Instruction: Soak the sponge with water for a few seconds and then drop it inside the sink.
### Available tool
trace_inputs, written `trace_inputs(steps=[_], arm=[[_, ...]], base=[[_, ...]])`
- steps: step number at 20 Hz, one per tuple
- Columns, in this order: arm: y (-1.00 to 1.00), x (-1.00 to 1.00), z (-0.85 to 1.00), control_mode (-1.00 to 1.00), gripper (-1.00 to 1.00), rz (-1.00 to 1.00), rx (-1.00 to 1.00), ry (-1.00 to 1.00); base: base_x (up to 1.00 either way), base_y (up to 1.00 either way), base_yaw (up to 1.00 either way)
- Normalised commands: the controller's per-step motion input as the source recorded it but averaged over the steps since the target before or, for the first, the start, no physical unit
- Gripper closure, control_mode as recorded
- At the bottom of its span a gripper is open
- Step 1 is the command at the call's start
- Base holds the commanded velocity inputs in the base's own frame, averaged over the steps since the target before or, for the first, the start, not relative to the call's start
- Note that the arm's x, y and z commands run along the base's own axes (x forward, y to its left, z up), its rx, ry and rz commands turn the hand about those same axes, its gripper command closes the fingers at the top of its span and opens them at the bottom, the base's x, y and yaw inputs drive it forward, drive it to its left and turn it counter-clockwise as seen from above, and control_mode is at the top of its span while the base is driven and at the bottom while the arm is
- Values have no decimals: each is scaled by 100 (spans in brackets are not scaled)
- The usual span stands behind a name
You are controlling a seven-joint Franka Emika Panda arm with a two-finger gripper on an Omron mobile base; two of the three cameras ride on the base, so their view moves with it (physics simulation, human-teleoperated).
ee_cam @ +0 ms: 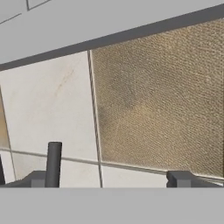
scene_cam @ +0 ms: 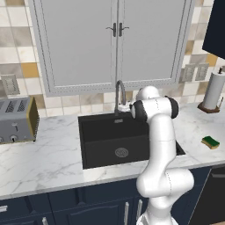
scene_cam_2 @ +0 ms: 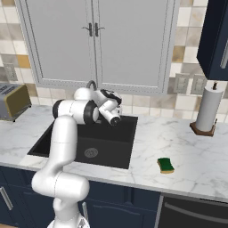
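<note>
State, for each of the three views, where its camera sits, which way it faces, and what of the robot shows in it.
Left base view: behind-left, looking down at the sink; arm at lower right.
Right base view: behind-right, same sink; arm at lower left, gripper above the basin.
Hand view: on the hand, facing wall tiles; finger tips at the bottom.
Both base views share the sponge.

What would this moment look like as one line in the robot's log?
sponge: on counter right of sink, untouched | gripper: open, empty, facing wall tiles | faucet: no water seen
</note>
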Motion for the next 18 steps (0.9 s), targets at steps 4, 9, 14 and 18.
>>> trace_inputs(steps=[4,9,14,18], arm=[[-16,5,-45,-100,-100,-3,3,1],[-19,4,-48,-100,-100,-3,5,2],[-17,5,-46,-100,-100,-4,4,0],[-20,12,-44,-100,-100,-4,2,0]], base=[[0,0,0],[0,0,0],[0,0,0],[0,0,0]])
